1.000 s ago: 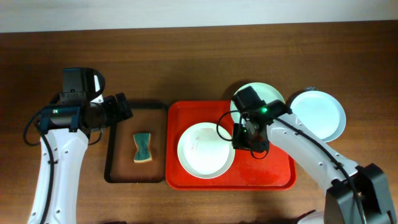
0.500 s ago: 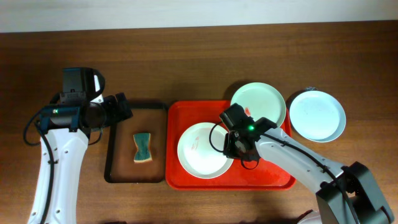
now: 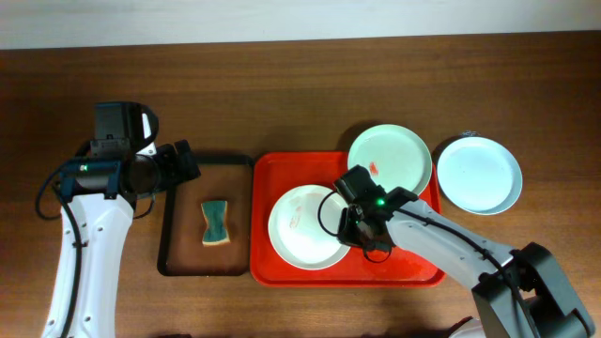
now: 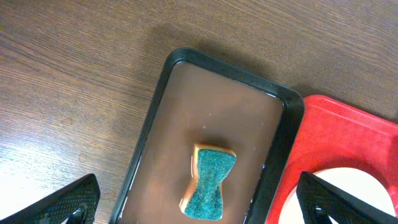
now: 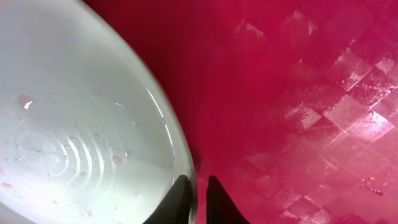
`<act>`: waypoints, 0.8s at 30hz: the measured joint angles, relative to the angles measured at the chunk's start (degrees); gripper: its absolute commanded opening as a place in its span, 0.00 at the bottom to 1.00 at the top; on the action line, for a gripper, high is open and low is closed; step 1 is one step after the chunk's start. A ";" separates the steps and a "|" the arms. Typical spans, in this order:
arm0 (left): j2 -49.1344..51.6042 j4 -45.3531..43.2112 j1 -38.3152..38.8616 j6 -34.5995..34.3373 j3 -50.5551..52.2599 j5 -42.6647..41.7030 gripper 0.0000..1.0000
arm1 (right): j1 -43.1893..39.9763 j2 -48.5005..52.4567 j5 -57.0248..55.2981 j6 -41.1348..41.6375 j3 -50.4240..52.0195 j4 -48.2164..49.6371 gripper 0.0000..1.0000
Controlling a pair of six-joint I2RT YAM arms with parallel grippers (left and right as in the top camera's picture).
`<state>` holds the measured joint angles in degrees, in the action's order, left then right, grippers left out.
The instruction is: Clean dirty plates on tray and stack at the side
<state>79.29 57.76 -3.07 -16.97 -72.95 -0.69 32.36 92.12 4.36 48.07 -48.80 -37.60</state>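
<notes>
The red tray lies on the wooden table, and everything else is placed from it.

The white plate sits inside the tray, in its left half and toward the near edge. It carries faint reddish marks (in the right wrist view they show as small pinkish specks and wet rings on the plate's surface). The right gripper is down in the tray at this plate's right edge. Close up, its 2 fingers stand almost together with the plate's rim running into the narrow gap between them: 1 finger over the inside of the plate, the other over the bare tray floor. So the claw is nearly closed, pinching the white plate's rim.

The mint plate rests at the tray's far right corner, overlapping the tray rim, with a small red smear on its near-left part. The light blue plate lies on the table just off the tray's right side, apart from the tray and close to the mint plate.

Just off the tray's left side is the brown tray with a black rim, holding 1 green sponge. The left gripper hangs above the far left corner of that brown tray, its fingers spread wide and holding nothing.
</notes>
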 measured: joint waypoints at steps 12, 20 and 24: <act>0.00 0.00 0.00 0.00 0.00 0.00 0.99 | 0.00 0.00 -4.79 0.66 0.70 5.44 0.04; 0.00 0.00 0.00 0.00 0.00 -0.02 0.99 | 0.00 -0.02 -4.28 0.11 0.70 4.96 0.04; 0.00 2.12 0.59 0.00 -0.13 -5.84 0.97 | 0.00 -0.02 -4.24 0.09 0.70 4.85 0.04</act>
<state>79.29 59.88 -2.48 -16.97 -73.08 -6.52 32.36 92.09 0.12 48.16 -48.10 -32.75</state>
